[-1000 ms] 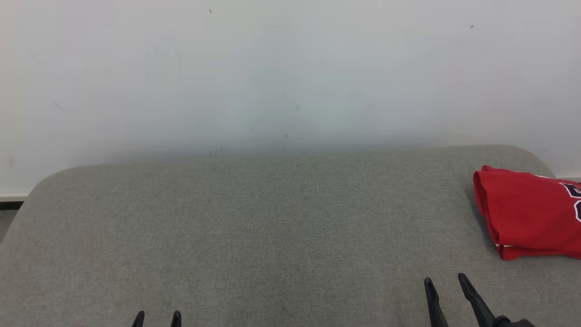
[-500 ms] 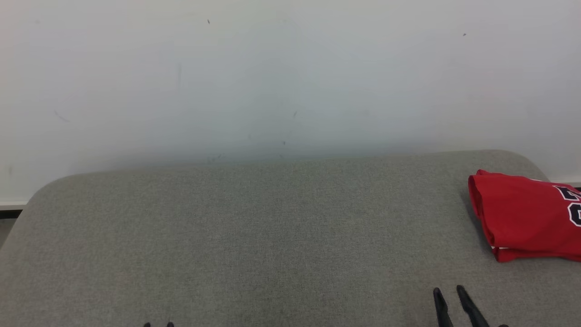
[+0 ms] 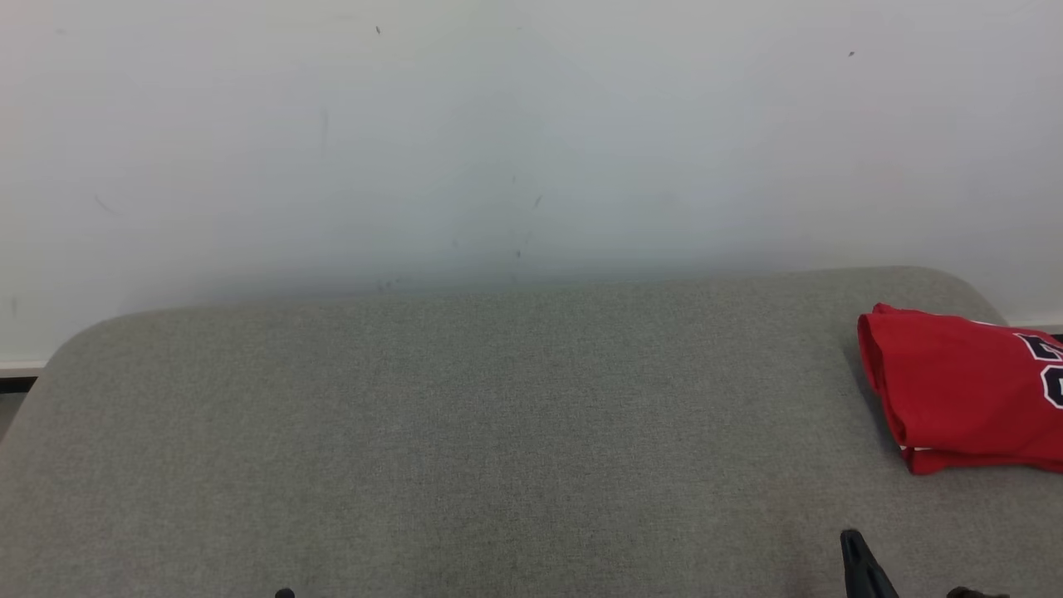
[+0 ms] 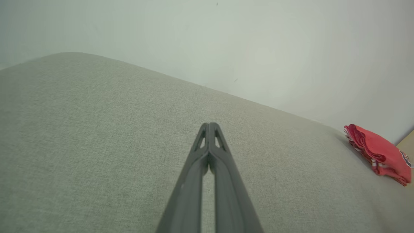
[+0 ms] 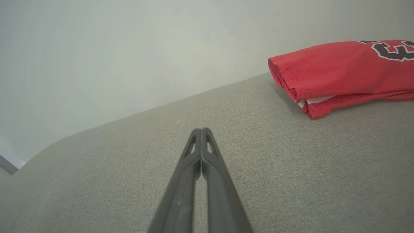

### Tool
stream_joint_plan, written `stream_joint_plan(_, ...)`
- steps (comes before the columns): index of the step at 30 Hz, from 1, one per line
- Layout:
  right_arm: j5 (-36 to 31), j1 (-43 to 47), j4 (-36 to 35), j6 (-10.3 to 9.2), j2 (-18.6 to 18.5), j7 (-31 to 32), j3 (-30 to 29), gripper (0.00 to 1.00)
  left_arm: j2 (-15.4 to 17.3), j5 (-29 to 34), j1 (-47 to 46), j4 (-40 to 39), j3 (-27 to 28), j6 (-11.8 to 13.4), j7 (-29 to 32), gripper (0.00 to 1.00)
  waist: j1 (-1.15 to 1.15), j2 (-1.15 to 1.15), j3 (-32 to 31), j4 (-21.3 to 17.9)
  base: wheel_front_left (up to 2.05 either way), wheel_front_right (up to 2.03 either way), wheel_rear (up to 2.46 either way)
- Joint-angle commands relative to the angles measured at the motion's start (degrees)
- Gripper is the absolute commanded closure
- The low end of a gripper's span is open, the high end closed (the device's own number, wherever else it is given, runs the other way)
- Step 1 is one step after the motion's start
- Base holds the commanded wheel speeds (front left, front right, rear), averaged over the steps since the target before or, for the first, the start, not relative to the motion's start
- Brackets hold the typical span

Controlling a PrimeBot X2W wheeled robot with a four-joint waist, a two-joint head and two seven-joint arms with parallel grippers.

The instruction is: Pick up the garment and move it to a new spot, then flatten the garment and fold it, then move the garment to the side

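Note:
The garment (image 3: 963, 390) is a red shirt with dark, white-edged lettering, folded into a neat stack at the far right of the grey cushioned surface (image 3: 498, 432). It also shows in the right wrist view as the garment (image 5: 339, 72) at upper right, and as the garment (image 4: 378, 153) at the right edge of the left wrist view. My right gripper (image 3: 851, 544) is shut and empty, low at the front right, short of the shirt. My left gripper (image 3: 285, 593) barely peeks in at the bottom edge. In the wrist views the left gripper (image 4: 209, 124) and right gripper (image 5: 201, 130) have their fingers pressed together over bare fabric.
A pale wall (image 3: 498, 141) rises straight behind the cushion's rounded back edge. A strip of pale baseboard (image 3: 17, 384) shows at the far left.
Both grippers have gone from open to shut with nothing in them. They have also drawn back toward the bottom edge of the head view. The folded shirt has stayed put.

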Motion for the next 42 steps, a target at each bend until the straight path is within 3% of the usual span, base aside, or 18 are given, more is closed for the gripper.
stream_joint_plan(1,2.0,-1.8,-0.5,0.01,-0.2,0.3,-0.7,1.0,0.1,-1.9,-2.0,-0.2,0.0,-0.3,0.2,1.0,0.0,0.0,0.1,0.0,0.0,0.0,0.0)
stream_joint_plan(26,26.5,-8.3,4.5,0.0,-0.1,6.2,-6.6,1.0,0.3,-26.5,-11.3,8.8,-0.7,-2.2,4.6,1.0,0.0,0.0,1.8,-0.3,0.0,0.0,0.0)
stream_joint_plan(42,37.7,-11.3,6.9,0.0,0.0,9.1,-9.5,1.0,0.3,-37.9,-15.4,12.4,-0.8,-3.0,6.6,1.0,0.0,0.0,2.8,-0.5,0.0,0.0,0.0)
